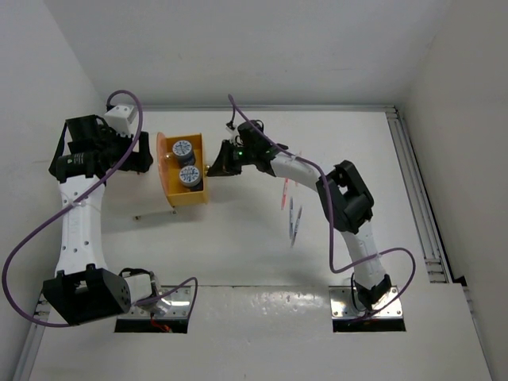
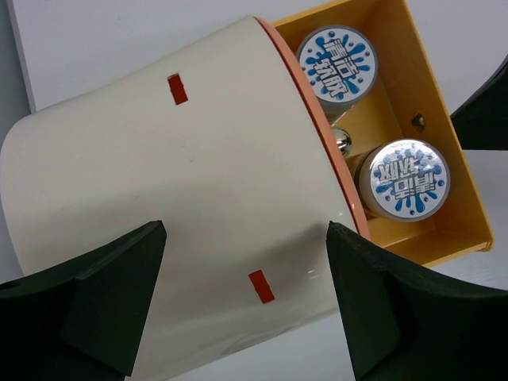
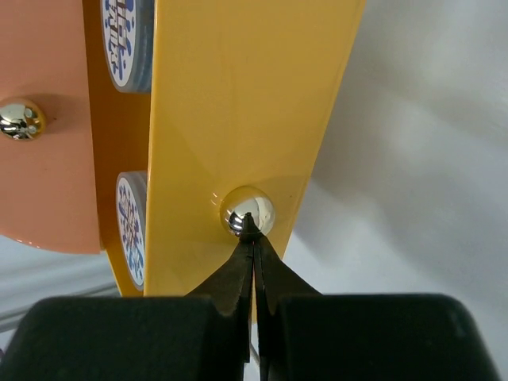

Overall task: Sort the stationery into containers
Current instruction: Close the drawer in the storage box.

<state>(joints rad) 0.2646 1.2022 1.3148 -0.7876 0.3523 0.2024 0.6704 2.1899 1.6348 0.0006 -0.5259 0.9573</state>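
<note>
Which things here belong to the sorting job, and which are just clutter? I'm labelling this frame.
Job: two rolls in the orange drawer; pens on the table; cream cabinet.
Lying about: purple cables; nothing else loose shows.

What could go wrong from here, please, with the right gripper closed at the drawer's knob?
The right gripper meets the rounded brass knob only at its fingertips, so it may slip off. The two rolls stand loose in the orange drawer and a jerk could tip them. The left gripper is open around the cabinet, so it may shift.
</note>
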